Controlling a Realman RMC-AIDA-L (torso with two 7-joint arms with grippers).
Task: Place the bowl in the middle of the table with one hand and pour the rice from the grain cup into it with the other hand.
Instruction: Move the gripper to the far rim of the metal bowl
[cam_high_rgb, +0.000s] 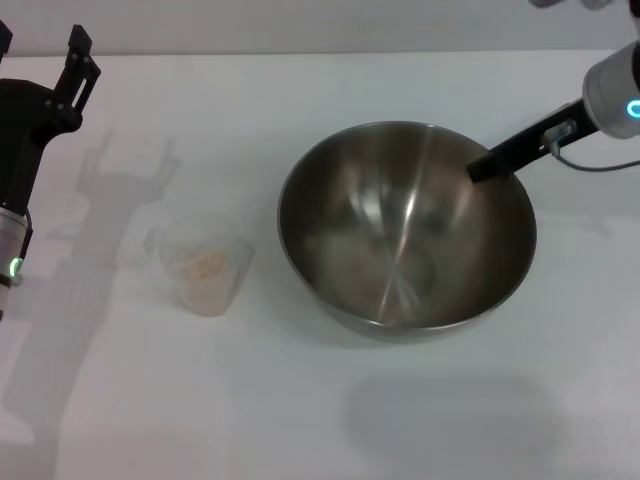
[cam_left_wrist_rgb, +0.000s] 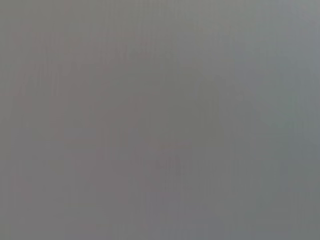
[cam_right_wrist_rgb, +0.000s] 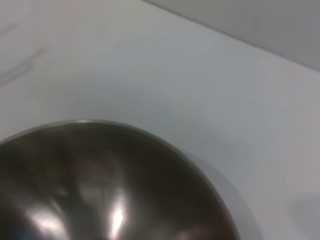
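Note:
The bowl (cam_high_rgb: 405, 230), large and steel, sits mid-table in the head view, and a faint shadow lies apart from it toward the front. My right gripper (cam_high_rgb: 492, 163) reaches in from the far right; one black finger lies over the bowl's far right rim, not shut on it. The right wrist view shows the bowl's rim and inside (cam_right_wrist_rgb: 100, 190) close up over the white table (cam_right_wrist_rgb: 165, 75). The clear grain cup (cam_high_rgb: 205, 265) stands upright left of the bowl, with rice (cam_high_rgb: 203, 264) in its bottom. My left gripper (cam_high_rgb: 40, 60) hangs open at the far left, behind the cup.
The white table (cam_high_rgb: 300, 400) spreads bare in front of the bowl and the cup. The left arm's shadow (cam_high_rgb: 120, 180) falls on the surface left of the cup. The left wrist view shows only plain grey.

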